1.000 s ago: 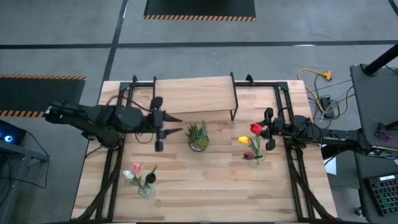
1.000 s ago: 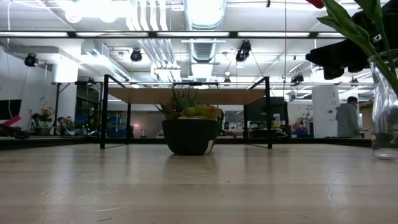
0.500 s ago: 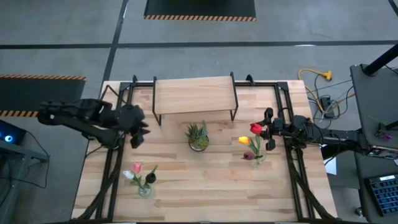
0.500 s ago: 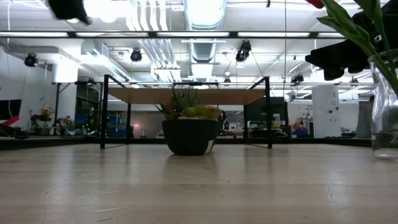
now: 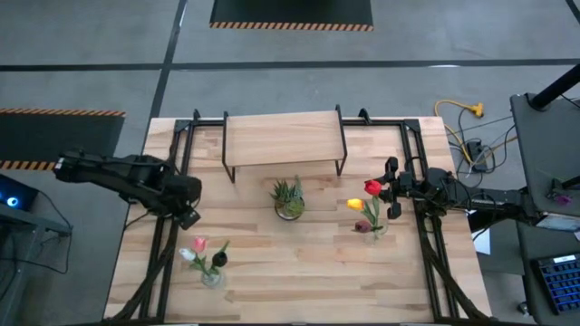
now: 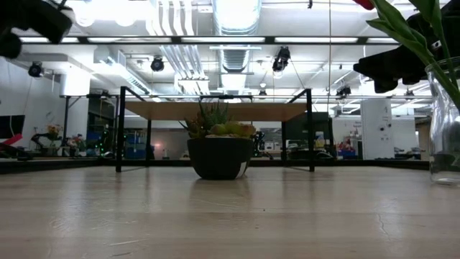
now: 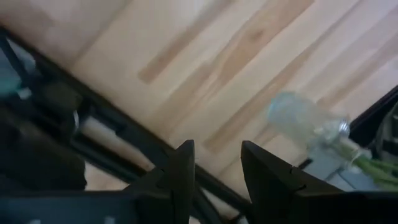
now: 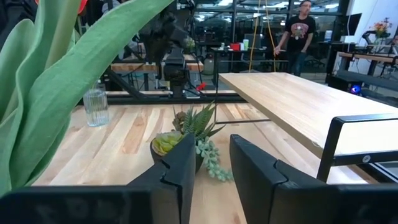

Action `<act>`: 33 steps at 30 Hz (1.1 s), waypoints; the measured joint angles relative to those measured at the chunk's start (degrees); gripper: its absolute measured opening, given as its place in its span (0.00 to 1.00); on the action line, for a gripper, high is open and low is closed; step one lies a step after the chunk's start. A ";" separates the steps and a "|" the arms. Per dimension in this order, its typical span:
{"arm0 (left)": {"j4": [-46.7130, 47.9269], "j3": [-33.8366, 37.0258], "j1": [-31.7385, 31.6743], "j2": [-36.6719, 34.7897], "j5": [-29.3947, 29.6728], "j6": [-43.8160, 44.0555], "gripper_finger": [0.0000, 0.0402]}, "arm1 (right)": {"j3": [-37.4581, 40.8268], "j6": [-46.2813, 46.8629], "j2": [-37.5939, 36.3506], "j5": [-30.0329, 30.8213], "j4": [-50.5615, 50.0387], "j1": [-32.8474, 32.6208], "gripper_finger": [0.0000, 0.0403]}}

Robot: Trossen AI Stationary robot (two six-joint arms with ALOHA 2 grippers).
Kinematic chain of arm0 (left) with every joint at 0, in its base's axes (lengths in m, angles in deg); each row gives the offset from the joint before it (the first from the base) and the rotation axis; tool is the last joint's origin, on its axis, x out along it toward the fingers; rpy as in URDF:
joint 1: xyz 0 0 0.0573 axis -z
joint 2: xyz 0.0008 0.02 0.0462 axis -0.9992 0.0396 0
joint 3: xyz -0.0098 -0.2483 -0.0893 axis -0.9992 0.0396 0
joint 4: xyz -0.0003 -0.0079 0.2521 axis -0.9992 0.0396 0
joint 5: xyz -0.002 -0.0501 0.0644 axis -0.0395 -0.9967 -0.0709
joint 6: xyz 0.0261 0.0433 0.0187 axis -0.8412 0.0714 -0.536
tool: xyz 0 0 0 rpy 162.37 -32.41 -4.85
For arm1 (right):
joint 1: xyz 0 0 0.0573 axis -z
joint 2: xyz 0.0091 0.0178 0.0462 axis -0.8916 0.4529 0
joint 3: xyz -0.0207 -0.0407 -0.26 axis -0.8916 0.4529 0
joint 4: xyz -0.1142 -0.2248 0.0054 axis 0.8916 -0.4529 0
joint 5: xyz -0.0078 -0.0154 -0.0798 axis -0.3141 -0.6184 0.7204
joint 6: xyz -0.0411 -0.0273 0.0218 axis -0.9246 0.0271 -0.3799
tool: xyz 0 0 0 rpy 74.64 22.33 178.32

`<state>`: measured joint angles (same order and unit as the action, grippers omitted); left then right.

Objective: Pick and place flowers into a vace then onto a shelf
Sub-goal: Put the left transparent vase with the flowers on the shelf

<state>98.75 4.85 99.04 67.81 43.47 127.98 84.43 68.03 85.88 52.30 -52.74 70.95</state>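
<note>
Two clear glass vases hold tulips. The left vase (image 5: 210,274) stands near the table's near-left corner with pink and white heads (image 5: 194,248). The right vase (image 5: 373,227) carries red (image 5: 372,187), yellow and maroon heads. My left gripper (image 5: 188,215) is open at the left rail, farther back than the left vase (image 7: 303,116), touching nothing. My right gripper (image 5: 391,191) is open, just right of the red tulip, with green leaves (image 8: 59,81) beside its fingers. The shelf (image 5: 283,138) stands on black legs at the far middle.
A small spiky potted plant (image 5: 288,199) sits in front of the shelf, between the two vases. Black frame rails (image 5: 163,244) run along both table sides. Bare wood lies along the near edge between the vases. A person (image 8: 300,31) stands in the room beyond the table.
My left arm has drawn back from beside the potted plant toward the table's left edge, then swung its gripper round toward the near edge and the left vase. The vases, plant, shelf and right arm have stayed put.
</note>
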 joint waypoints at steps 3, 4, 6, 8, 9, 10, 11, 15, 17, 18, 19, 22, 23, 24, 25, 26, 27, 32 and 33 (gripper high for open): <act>-0.02 2.16 2.24 -1.17 -2.25 3.66 0.29 | 0.00 0.00 0.00 0.00 0.00 0.00 0.22; -0.06 2.69 3.27 -1.51 -2.43 5.16 0.29 | 0.00 0.00 0.00 0.00 0.00 0.01 0.22; -0.94 3.55 5.78 -1.98 -2.48 8.29 0.29 | 0.00 -0.02 0.00 0.00 0.00 0.00 0.22; -4.09 4.03 8.98 -2.09 -2.47 11.28 0.29 | 0.00 0.00 0.00 0.00 0.00 0.02 0.23; -6.26 4.20 10.79 -1.95 -2.49 12.96 0.29 | 0.00 0.00 0.00 0.00 0.00 0.00 0.23; -8.30 4.29 12.74 -1.65 -2.50 14.13 0.28 | 0.00 -0.02 0.00 0.00 0.00 0.02 0.23; -9.88 4.26 14.80 -1.21 -2.46 15.36 0.28 | 0.00 -0.02 0.00 0.00 0.00 0.02 0.24; -9.83 3.58 23.58 1.77 -2.20 23.22 0.28 | 0.00 -0.06 0.00 0.01 0.00 0.02 0.23; -9.88 3.30 28.57 3.12 -2.16 28.47 0.28 | 0.00 -0.08 0.00 0.02 0.02 0.02 0.22; -9.89 3.07 31.14 3.81 -2.09 31.19 0.28 | 0.00 -0.04 0.00 0.02 0.02 0.00 0.22; -10.32 2.89 33.49 4.48 -1.99 33.89 0.28 | 0.00 -0.05 0.00 0.02 0.01 0.00 0.22; -12.93 2.26 40.39 6.46 -0.26 41.36 0.28 | 0.00 -0.06 0.00 0.02 0.01 0.02 0.20; -13.91 1.91 42.38 7.05 1.28 43.59 0.28 | 0.00 -0.16 0.00 0.02 0.00 0.00 0.20; -15.08 1.50 44.42 7.70 3.17 45.70 0.28 | 0.00 -0.21 0.00 0.02 0.02 0.01 0.20; -16.38 1.13 46.11 8.39 5.16 47.37 0.28 | 0.00 -0.22 -0.02 0.02 0.02 0.01 0.20; -17.54 0.76 47.61 9.16 7.31 48.48 0.28 | 0.00 -0.22 -0.02 0.03 0.02 0.00 0.21; -18.47 0.43 48.84 10.08 8.83 49.56 0.28 | 0.00 -0.22 -0.02 0.02 0.02 0.00 0.21; -21.96 -0.37 52.32 15.29 10.57 50.34 0.28 | 0.00 -0.22 -0.02 0.03 0.02 0.01 0.22; -23.45 -0.32 52.82 16.20 10.56 50.12 0.28 | 0.00 -0.22 -0.02 0.04 0.02 0.01 0.23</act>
<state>75.30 4.53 151.87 84.02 54.03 178.10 84.43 67.81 85.86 52.34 -52.72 70.96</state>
